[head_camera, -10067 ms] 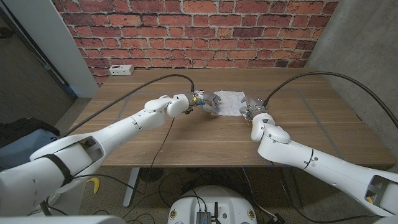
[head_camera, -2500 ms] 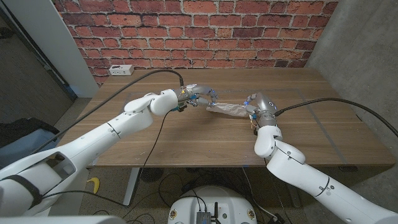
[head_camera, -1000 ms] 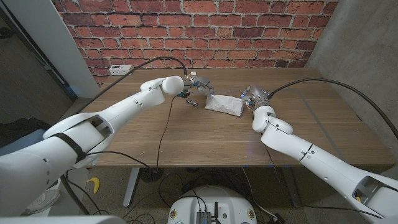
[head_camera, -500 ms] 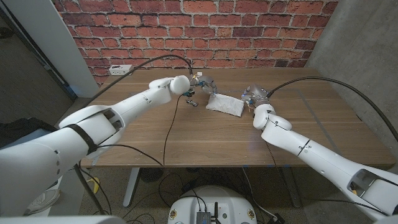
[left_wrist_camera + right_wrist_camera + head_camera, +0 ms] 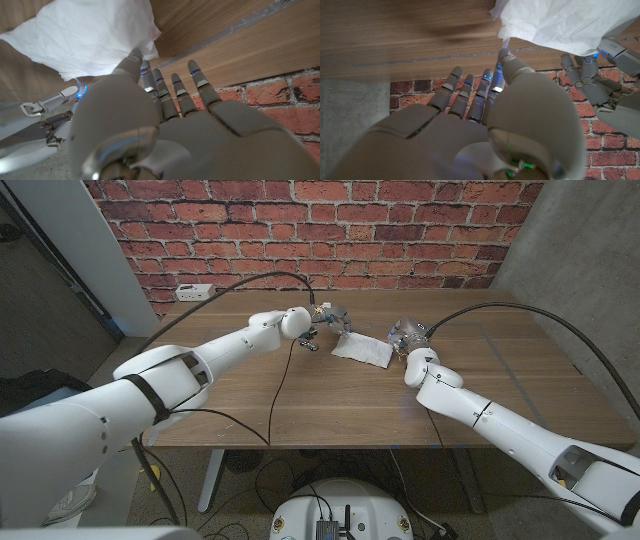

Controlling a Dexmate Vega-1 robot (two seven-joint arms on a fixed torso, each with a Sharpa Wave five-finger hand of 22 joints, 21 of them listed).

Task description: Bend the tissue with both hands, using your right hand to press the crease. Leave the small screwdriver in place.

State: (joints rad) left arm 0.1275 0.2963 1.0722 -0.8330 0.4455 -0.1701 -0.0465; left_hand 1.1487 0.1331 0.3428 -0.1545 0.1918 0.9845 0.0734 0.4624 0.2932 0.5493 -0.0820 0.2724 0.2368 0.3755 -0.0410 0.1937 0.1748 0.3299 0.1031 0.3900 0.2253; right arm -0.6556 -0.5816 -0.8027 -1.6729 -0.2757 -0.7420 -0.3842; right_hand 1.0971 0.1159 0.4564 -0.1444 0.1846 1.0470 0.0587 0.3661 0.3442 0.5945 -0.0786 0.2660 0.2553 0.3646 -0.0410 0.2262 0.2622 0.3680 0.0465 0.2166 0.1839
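The folded tissue (image 5: 362,350) lay toward the tabletop's (image 5: 300,405) far edge, between the left hand (image 5: 330,316) and right hand (image 5: 407,335), both gripping its edges. The screwdriver (image 5: 311,345) lay beside the left hand; a power strip (image 5: 194,292) sat at the far left corner.

The tissue (image 5: 362,350) is plain white, faintly creased, bright against the brown wooden table (image 5: 300,400) with its darker grain streaks. The left hand (image 5: 330,317) and the right hand (image 5: 408,333) are pale grey with small blue lights along the fingers (image 5: 175,85). Both arms are glossy white, and black cables run along them. The brick wall (image 5: 300,230) is red with grey mortar lines. A white power strip (image 5: 194,292) lies at the table's far corner. A grey concrete wall (image 5: 580,260) flanks the bricks.
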